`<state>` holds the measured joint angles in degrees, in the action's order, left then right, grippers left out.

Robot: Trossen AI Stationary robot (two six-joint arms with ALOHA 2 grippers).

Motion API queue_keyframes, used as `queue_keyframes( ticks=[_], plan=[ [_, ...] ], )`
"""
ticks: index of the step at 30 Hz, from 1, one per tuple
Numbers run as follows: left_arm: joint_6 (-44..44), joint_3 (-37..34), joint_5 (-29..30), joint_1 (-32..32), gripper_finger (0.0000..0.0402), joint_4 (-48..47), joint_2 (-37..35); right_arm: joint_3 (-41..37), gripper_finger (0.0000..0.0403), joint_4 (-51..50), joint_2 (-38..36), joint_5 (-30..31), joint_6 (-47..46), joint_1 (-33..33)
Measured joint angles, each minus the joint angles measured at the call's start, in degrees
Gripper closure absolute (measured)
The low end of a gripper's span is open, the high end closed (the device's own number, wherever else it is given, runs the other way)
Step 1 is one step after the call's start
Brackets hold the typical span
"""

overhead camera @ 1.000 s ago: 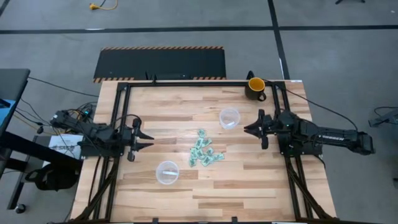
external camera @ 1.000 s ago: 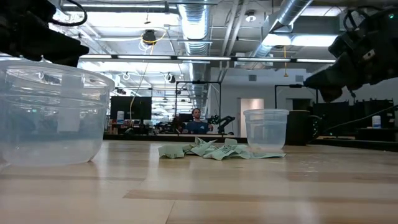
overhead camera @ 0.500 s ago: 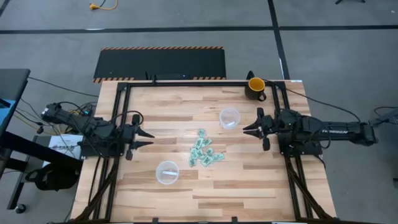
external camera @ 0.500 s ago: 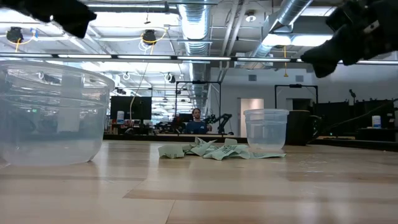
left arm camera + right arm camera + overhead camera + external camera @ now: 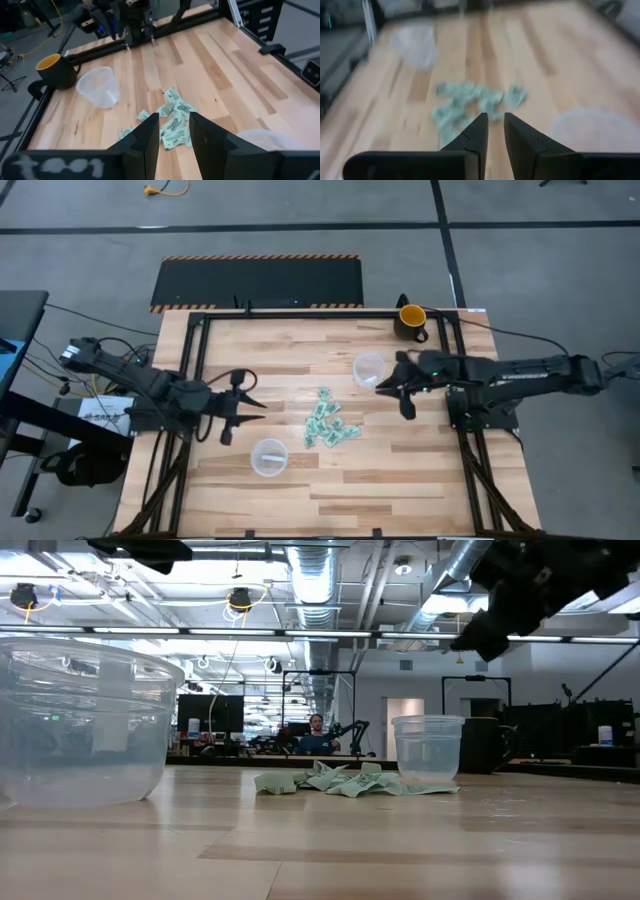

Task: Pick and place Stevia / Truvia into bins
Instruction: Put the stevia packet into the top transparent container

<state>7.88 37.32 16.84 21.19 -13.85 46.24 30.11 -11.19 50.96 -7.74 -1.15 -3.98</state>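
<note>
Several light green and white sachets (image 5: 328, 423) lie flat in a loose pile mid-table, seen also in the low view (image 5: 330, 780) and both wrist views (image 5: 175, 117) (image 5: 470, 102). One clear cup (image 5: 368, 367) stands on its base to the far right of the pile. A second cup (image 5: 268, 457) stands to the pile's near left. My left gripper (image 5: 262, 406) (image 5: 174, 122) hovers left of the pile, fingers slightly apart and pointing at it. My right gripper (image 5: 378, 388) (image 5: 495, 122) hovers right of the pile, beside the far cup, with a narrow gap between its fingers.
A dark mug with a yellow inside (image 5: 410, 320) stands at the far right corner. Black frame rails (image 5: 300, 312) run along the table's far, left and right sides. Bare wood lies along the near edge. A person (image 5: 316, 735) sits far behind the table.
Both grippers have moved inward toward the sachet pile, the left toward the table's right, the right toward its left. Both have also risen in the low view. The sachets and both cups have stayed put.
</note>
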Motion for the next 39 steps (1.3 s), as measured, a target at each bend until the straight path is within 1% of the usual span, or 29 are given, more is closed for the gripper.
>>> queue_keyframes(
  ticks=[4, 9, 12, 18, 26, 33, 36, 39],
  plan=[
    [0.74, 0.0, -1.83, -0.02, 0.0303, 0.66, 1.81, 3.95, 0.0346, -4.07, 6.26, -0.54, 4.28, 3.45],
    [1.15, 0.03, -3.5, -0.02, 0.0303, 1.47, 1.18, 9.48, 0.0346, -7.41, 11.36, 0.29, 6.49, 6.36],
    [1.15, 0.07, -3.48, -0.02, 0.0303, 1.58, -0.01, 12.27, 0.0346, -8.87, 13.5, 0.7, 7.17, 6.98],
    [1.11, 0.07, -3.48, -0.02, 0.0303, 0.99, -1.84, 15.87, 0.0346, -8.47, 17.18, 3.79, 7.68, 6.9],
    [1.07, 0.07, -3.48, 0.0, 0.0303, 0.65, -2.4, 16.76, 0.0346, -6.28, 21.61, 3.19, 7.2, 6.08],
    [1.04, 0.07, -3.44, -0.02, 0.0303, 0.29, -2.42, 16.76, 0.0343, -5.96, 24.56, 3.16, 7.22, 6.94],
    [1.02, 0.07, -3.44, -0.02, 0.0303, 0.29, -2.42, 16.84, 0.0328, -6.16, 25.31, 3.11, 7.21, 7.72],
    [1.01, 0.07, -3.44, -0.01, 0.0303, 0.29, -2.42, 16.72, 0.0299, -6.62, 25.82, 3.42, 7.17, 8.46]
  ],
)
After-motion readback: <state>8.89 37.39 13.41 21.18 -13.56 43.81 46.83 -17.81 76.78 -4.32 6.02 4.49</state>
